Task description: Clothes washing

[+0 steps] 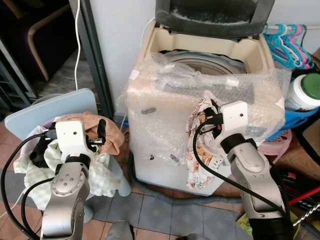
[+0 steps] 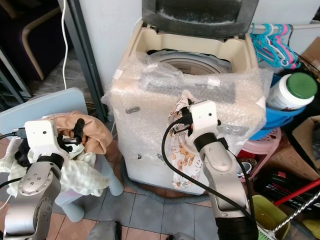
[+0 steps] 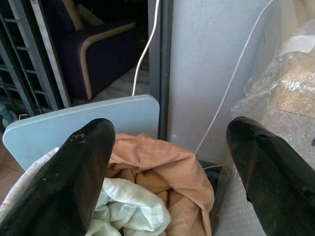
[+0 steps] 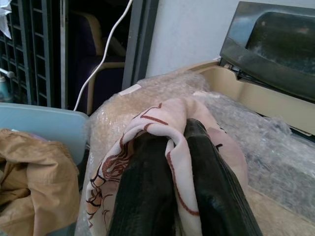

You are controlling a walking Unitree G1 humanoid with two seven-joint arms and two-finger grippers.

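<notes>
Beside washer (image 1: 200, 75), basket (image 1: 55, 112) holds clothes (image 1: 107, 132).

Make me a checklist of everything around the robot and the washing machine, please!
Surface: tiled floor, some grey tiles.
Job's things: washing machine, lid up, front wrapped in bubble wrap; printed cloth hanging down its front; laundry basket heaped with a tan garment and pale green cloth.
Clutter: hangers, white jar with a green lid, pink stool.
Grippers: left gripper open above the basket; right gripper shut on the printed cloth.
Cables: white cord down the wall; black arm cables.
Surroundings: dark armchair.
</notes>
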